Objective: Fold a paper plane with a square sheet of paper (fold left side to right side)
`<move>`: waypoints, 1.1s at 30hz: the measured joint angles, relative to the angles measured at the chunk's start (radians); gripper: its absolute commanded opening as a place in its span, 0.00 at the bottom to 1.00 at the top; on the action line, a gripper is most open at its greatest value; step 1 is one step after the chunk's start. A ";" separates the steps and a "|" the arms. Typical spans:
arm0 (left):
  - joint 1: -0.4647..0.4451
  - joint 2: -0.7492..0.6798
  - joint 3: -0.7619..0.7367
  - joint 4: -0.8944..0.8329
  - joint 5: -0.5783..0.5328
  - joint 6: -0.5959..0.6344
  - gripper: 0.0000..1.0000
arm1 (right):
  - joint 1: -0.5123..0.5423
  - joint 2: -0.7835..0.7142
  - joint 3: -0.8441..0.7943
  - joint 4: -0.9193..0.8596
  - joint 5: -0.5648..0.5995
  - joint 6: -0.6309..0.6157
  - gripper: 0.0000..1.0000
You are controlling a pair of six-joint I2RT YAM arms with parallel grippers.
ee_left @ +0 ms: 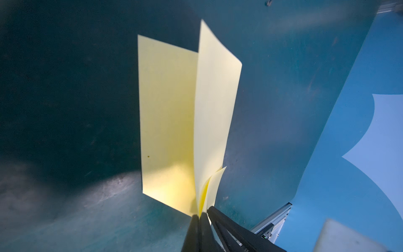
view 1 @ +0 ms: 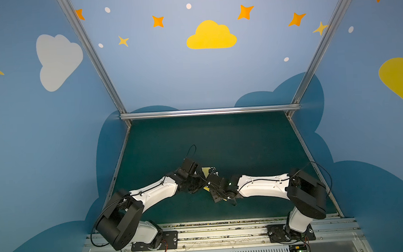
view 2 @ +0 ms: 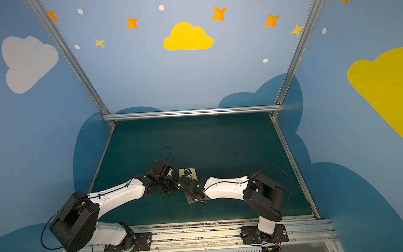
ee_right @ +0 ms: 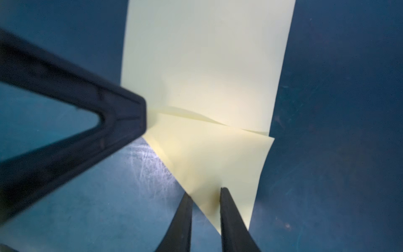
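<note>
- Pale yellow square sheet of paper (ee_left: 168, 109) sits mid-tabletop on the near side, right where the two arms meet. In both top views only a small patch shows (view 1: 205, 172) (view 2: 181, 173); the rest is under the wrists.
- Dark teal tabletop (view 1: 220, 139) holds nothing else that I can see.
- Left gripper (ee_left: 198, 215): jaws closed on the sheet, pinching it at the end of a lengthwise fold line.
- From that pinch one half lies flat on the tabletop and the other half stands up, bowed. A small curled flap sits just beside the jaws.
- Right gripper (ee_right: 205, 194): jaws a narrow gap apart, straddling the slanted edge of a triangular flap. No clamp visible; can't tell whether the paper runs between them or only under them.
- That flap overlaps the main panel and its upper edge bows up, so it's loose, not pressed.
- Read on progress: early. There looks to be a centre crease, and one corner fold looks started but not flattened.
- Left to do, by my estimate: lay the raised half over, set the corner folds, then the wing folds. No pointed dart shape or layered wings yet.
- Risk: thin paper, one-point pinch, so it could skew when the standing half comes down.
</note>
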 measured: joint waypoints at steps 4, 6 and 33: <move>0.000 0.000 0.000 -0.004 -0.003 0.003 0.04 | 0.000 0.000 -0.014 0.003 0.004 0.004 0.38; 0.001 0.000 0.000 -0.008 -0.002 0.004 0.04 | 0.000 0.000 -0.020 0.002 0.011 0.006 0.42; 0.043 0.000 0.026 -0.046 0.061 0.082 0.04 | 0.001 -0.005 -0.032 -0.013 0.081 -0.080 0.21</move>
